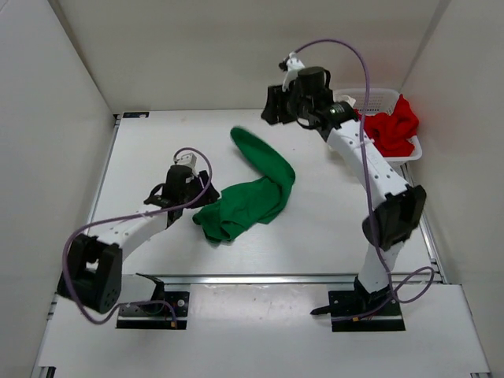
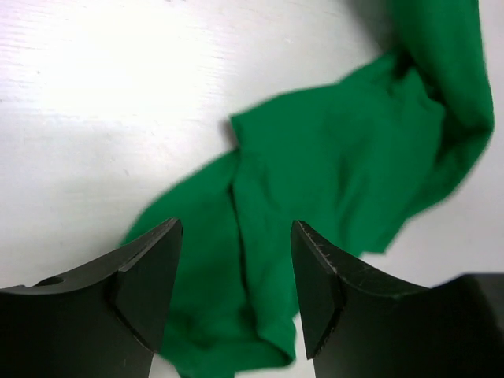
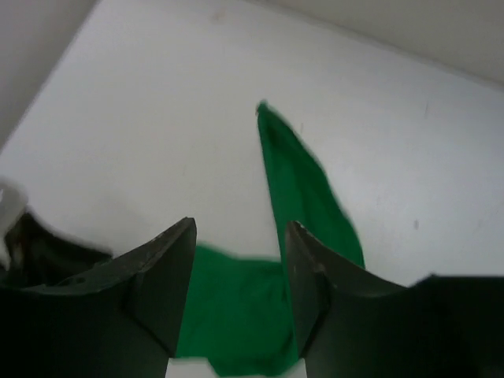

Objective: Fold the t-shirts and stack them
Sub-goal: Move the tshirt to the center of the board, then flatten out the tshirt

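Note:
The green t-shirt (image 1: 252,193) lies crumpled on the table, with a long strip reaching toward the back. My left gripper (image 1: 203,197) is open and empty just above the shirt's left edge; in the left wrist view the shirt (image 2: 331,157) shows between and beyond the gripper (image 2: 236,291). My right gripper (image 1: 272,110) is open and empty, raised high over the back of the table; in the right wrist view the gripper (image 3: 240,291) looks down on the shirt (image 3: 303,189). The red t-shirt (image 1: 394,130) is bunched in the basket. The white t-shirt shows at the left end of the basket.
The white mesh basket (image 1: 378,96) stands at the back right against the wall. White walls enclose the table on the left, back and right. A metal rail (image 1: 276,277) runs along the near edge in front of the arm bases.

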Robot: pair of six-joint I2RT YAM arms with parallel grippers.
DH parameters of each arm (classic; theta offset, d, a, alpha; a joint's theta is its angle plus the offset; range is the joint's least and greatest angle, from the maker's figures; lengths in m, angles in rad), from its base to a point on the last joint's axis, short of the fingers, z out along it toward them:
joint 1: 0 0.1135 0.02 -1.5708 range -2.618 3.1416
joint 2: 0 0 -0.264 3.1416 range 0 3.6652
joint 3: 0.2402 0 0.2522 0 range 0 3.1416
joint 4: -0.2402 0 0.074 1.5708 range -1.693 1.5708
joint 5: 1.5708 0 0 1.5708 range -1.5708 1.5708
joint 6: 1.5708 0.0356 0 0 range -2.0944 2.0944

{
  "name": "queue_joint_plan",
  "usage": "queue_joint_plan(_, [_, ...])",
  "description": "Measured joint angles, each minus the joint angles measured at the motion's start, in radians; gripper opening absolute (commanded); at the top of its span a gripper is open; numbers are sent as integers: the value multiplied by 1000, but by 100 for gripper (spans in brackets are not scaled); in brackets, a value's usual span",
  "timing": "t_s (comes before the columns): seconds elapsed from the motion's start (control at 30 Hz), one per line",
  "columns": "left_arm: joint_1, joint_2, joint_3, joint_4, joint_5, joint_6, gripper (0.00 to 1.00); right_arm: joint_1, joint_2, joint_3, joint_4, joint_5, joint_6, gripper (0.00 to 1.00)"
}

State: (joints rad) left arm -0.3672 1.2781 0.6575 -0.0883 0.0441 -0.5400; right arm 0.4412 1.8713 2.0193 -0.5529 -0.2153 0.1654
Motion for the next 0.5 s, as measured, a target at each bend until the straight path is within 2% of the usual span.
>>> queue_joint_plan(0.13, [21,183,88,23,5,8,65,15,-286,-432,72,-14,26,41])
queue_joint_plan(0.17, [21,233,113,26,16,9,65,8,-380,-578,151,-28,53,40])
queue_joint_plan(0.27, [8,340,155,48,47,11,64,0,-550,-868,259,-55,119,37])
queue_joint_plan(0.37, [-3,389,156,81,75,3,57,15,-590,-1094,377,-78,180,40])
queue_joint_plan(0.5, [-10,436,177,135,114,-15,32,53,-526,-1302,462,-102,248,42])
